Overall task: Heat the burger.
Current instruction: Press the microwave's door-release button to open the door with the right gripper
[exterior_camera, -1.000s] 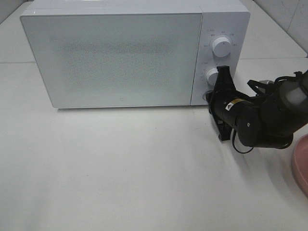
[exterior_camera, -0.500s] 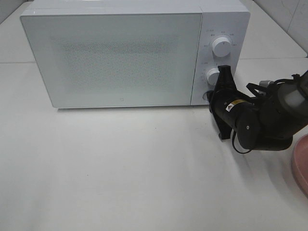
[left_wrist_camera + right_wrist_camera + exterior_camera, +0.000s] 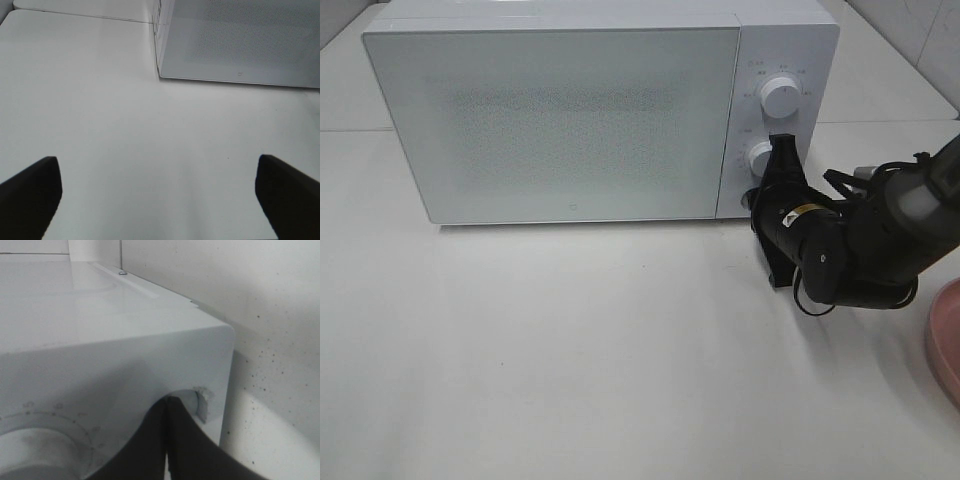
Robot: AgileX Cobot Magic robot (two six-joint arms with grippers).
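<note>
The burger is out of view. A white microwave [image 3: 570,120] stands at the back of the table with its door closed. My right gripper [image 3: 783,150] is shut with nothing in it, and its tips rest against the control panel beside the lower knob [image 3: 760,158]. In the right wrist view the closed fingers [image 3: 150,450] press on the microwave [image 3: 100,340] front next to that lower knob [image 3: 30,455]. My left gripper [image 3: 160,200] is open over bare table, its dark fingers [image 3: 30,192] far apart, with the microwave [image 3: 240,40] corner ahead of it.
An upper knob [image 3: 780,95] sits above the lower one on the panel. A pink plate [image 3: 945,340] shows at the right edge of the white table [image 3: 570,350]. The right arm's black body lies between the microwave and the plate.
The right arm has shifted slightly left, closer to the microwave's control panel. Its gripper stays shut at the lower knob.
</note>
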